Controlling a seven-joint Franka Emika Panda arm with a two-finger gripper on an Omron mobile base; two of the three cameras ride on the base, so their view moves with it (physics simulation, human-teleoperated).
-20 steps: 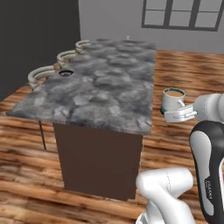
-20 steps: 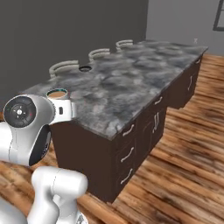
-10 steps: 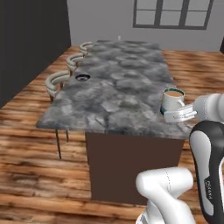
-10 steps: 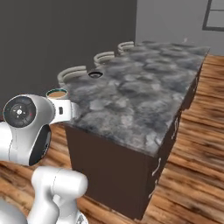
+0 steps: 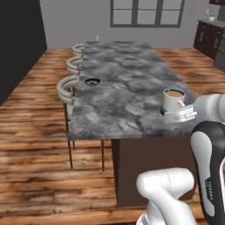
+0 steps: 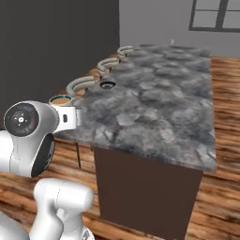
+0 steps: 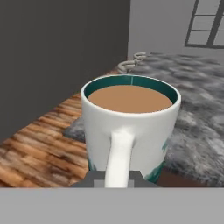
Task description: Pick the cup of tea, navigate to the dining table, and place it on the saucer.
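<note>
"One cup of tea (image 5: 174, 101) sits clamped in the gripper (image 5: 179, 115), upright, its handle facing the hand camera. Where does it hang?"

"Just off the near corner of the dining table (image 5: 127, 83), above the top's level. The saucer (image 5: 92, 81) lies well apart, toward the far left edge by the stools (image 5: 67, 89)."

"How should the carry go?"

"Probably level and slow, since the tea stands near the rim. Bring the base closer before reaching across."
</note>
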